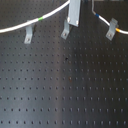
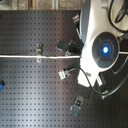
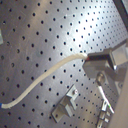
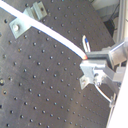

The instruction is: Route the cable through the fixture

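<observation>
Nearest, in the second wrist view: metal gripper (image 4: 90, 61), clamped on the long thin white flexible cable (image 4: 50, 33) partway along it. No legible writing anywhere. Green band on the cable (image 1: 41, 19) in the first exterior view, arching above the black perforated board (image 1: 65, 85), past small grey metal bracket fixtures (image 1: 29, 36).

In the first exterior view three clips (image 1: 29, 36) (image 1: 65, 32) (image 1: 112, 29) stand in a row at twelve o'clock on the perforated board (image 1: 60, 90) (the cable (image 1: 35, 22) arcs over the left one).
</observation>
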### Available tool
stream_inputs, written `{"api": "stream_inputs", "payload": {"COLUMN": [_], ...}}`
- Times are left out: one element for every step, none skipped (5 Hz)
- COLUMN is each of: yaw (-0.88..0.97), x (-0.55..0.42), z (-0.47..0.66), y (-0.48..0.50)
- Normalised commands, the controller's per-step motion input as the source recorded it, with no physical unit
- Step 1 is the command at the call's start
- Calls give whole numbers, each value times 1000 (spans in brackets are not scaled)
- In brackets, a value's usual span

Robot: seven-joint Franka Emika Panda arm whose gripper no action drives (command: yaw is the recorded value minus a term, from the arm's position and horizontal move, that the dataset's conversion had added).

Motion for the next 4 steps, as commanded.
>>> {"api": "stream_inputs", "payload": {"yaw": [0, 109, 566, 606], "x": [-7, -109, -173, -133], "z": [6, 402, 492, 344], "y": [-20, -138, 105, 87]}}
